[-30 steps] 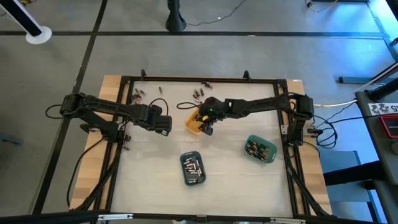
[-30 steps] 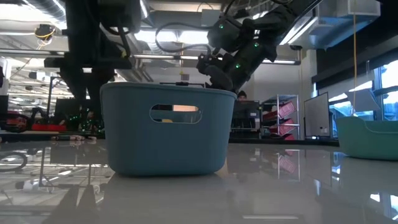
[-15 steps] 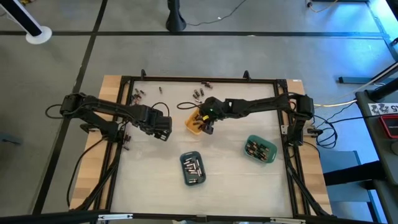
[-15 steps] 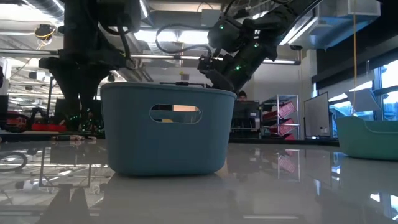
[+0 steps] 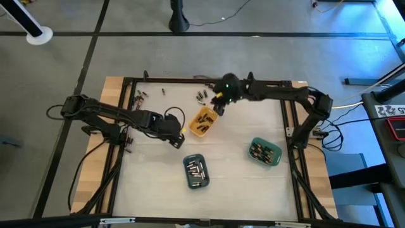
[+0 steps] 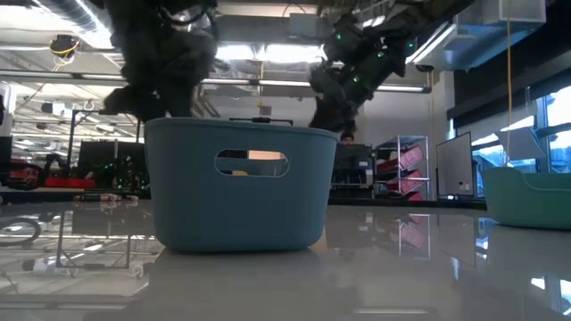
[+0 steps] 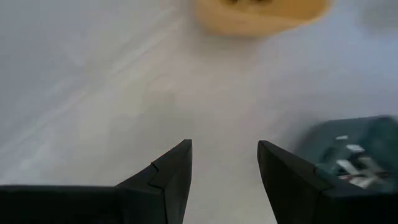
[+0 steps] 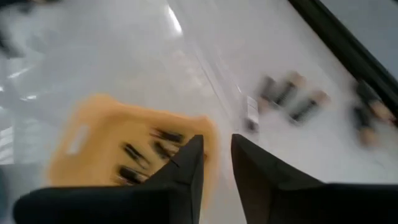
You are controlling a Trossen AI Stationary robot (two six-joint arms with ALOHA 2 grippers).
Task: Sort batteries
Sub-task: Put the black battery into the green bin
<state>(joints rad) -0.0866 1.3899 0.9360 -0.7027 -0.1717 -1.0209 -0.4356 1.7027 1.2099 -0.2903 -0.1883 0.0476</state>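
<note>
A: Start at the right gripper (image 5: 217,105). What is it doing?

B: It hangs just past the far edge of the orange tray (image 5: 203,121), toward the far side of the table. In its wrist view the fingers (image 8: 186,163) stand a narrow gap apart with nothing between them.

A: And the left gripper (image 5: 179,138)?

B: Raised over bare table, left of the orange tray and just beyond the slate-blue tray (image 5: 196,171). Its fingers (image 7: 175,171) are spread apart and empty.

A: Where are the batteries?

B: Several dark ones lie in the orange tray, silvery ones (image 5: 197,170) in the slate-blue tray near the front, more in the green tray (image 5: 265,152) at the right. Loose batteries (image 5: 202,95) remain at the far edge close to the right gripper, and a few others (image 5: 138,97) sit at the far left.

A: So how far along is it?

B: Well under way, I'd judge: all three trays hold some, but the loose cells along the far edge are still to be sorted.

A: Any writing or brand marks?

B: None that I can read.
</note>
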